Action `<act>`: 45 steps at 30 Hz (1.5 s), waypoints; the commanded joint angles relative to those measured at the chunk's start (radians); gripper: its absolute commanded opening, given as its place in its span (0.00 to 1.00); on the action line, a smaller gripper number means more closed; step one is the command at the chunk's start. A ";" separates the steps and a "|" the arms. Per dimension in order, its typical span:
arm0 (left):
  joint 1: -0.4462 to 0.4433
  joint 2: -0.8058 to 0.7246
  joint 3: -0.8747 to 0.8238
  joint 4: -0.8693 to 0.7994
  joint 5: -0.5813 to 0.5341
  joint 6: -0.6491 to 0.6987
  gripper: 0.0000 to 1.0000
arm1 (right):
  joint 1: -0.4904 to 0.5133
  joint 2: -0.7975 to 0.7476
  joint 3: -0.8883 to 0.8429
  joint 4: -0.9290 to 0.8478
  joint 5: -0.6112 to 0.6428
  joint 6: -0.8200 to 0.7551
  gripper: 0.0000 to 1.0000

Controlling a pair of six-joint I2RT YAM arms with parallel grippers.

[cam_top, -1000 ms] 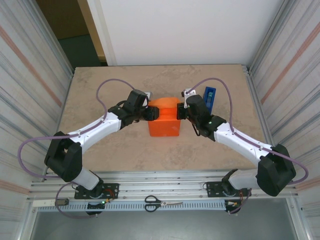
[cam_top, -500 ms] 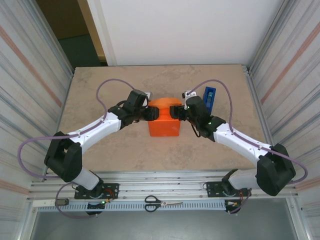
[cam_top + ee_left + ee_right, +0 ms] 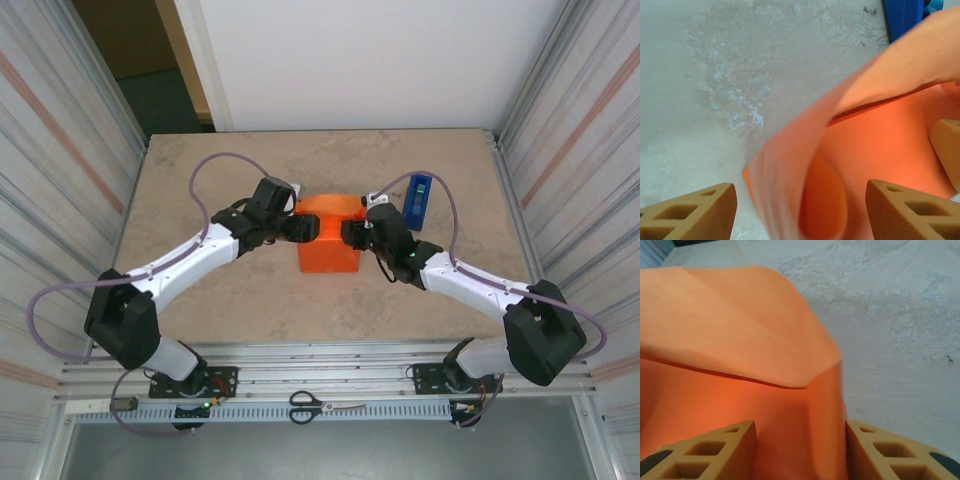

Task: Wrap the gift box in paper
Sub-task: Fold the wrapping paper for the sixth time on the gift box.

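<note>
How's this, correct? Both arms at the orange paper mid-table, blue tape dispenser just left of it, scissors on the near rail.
One error: the blue tape dispenser stands right of the paper, not left; the top external view shows it. The rest stands, including the scissors on the near rail.

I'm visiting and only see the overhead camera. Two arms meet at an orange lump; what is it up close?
Observer: The left wrist camera shows the paper, curled up in a loose fold.
Visitor: Is the left claw squeezing it?
Observer: No, the left gripper is open, the curl loose between its fingers.
Visitor: And the right one?
Observer: Paper tents up ahead of the right gripper, filling the gap between its fingers; pinched or not, I cannot tell.
</note>
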 commanded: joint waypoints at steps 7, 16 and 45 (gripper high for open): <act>-0.019 -0.086 -0.067 0.040 -0.138 -0.023 0.49 | 0.013 0.002 -0.025 -0.100 0.044 0.007 0.48; -0.108 -0.063 -0.102 0.124 -0.312 -0.018 0.42 | 0.021 -0.012 -0.022 -0.123 0.056 0.011 0.48; -0.121 -0.068 -0.095 0.138 -0.346 -0.081 0.16 | 0.033 -0.016 -0.013 -0.144 0.071 0.010 0.47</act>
